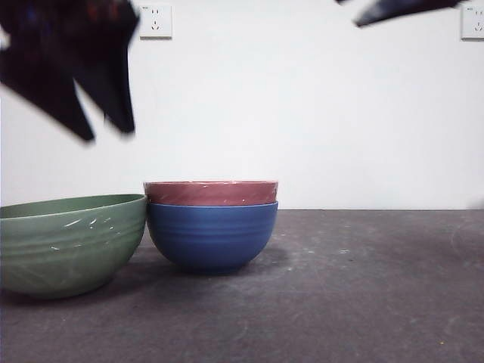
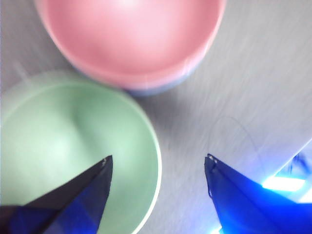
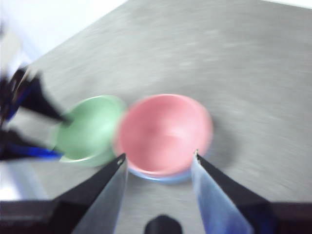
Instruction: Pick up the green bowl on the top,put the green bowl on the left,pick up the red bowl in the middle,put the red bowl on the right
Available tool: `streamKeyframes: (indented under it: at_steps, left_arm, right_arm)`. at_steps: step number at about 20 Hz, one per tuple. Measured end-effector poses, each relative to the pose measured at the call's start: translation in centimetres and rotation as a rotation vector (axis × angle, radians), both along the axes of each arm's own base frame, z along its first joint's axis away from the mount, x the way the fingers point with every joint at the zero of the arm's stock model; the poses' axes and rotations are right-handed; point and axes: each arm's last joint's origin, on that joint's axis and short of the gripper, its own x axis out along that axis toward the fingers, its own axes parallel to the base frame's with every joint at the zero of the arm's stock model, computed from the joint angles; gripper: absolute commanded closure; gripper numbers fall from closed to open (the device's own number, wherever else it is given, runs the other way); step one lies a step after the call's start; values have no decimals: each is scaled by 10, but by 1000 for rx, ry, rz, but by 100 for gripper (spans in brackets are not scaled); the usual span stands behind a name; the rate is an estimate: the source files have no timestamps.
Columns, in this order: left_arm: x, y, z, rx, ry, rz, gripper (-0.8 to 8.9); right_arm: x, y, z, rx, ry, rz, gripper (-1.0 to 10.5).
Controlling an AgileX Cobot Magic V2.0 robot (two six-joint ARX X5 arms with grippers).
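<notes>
The green bowl (image 1: pixel 68 242) stands upright on the table at the left, touching the stack beside it. The red bowl (image 1: pixel 210 193) sits nested in a blue bowl (image 1: pixel 212 240) at the middle. My left gripper (image 1: pixel 108 134) hangs open and empty above the green bowl (image 2: pixel 63 146); in the left wrist view its jaws straddle that bowl's rim, with the red bowl (image 2: pixel 131 34) beyond. My right gripper (image 3: pixel 158 156) is open, high above the red bowl (image 3: pixel 163 131), and holds nothing. The green bowl (image 3: pixel 90 129) lies beside it there.
The dark grey table (image 1: pixel 363 287) stretches to the right of the stack. A white wall with two sockets (image 1: pixel 155 21) stands behind. The right arm shows only as a black tip (image 1: pixel 393 9) at the top right of the front view.
</notes>
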Motion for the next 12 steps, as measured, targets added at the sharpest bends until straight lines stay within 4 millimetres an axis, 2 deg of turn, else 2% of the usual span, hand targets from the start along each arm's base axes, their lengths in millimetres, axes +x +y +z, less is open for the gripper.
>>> streamKeyframes:
  at_steps: [3, 7, 9, 12]
  left_arm:
    - [-10, 19, 26, -51, -65, 42, 495]
    - [-23, 61, 46, -85, -136, 182, 495]
    - [-31, 79, 55, -107, -190, 252, 495]
    - [-42, 93, 63, -130, -246, 314, 495]
  right_arm:
    - [11, 32, 9, -65, 56, 111, 724]
    - [28, 80, 9, -247, 98, 193, 724]
    - [38, 104, 0, -332, 129, 239, 725]
    - [51, 137, -29, -424, 157, 303, 725]
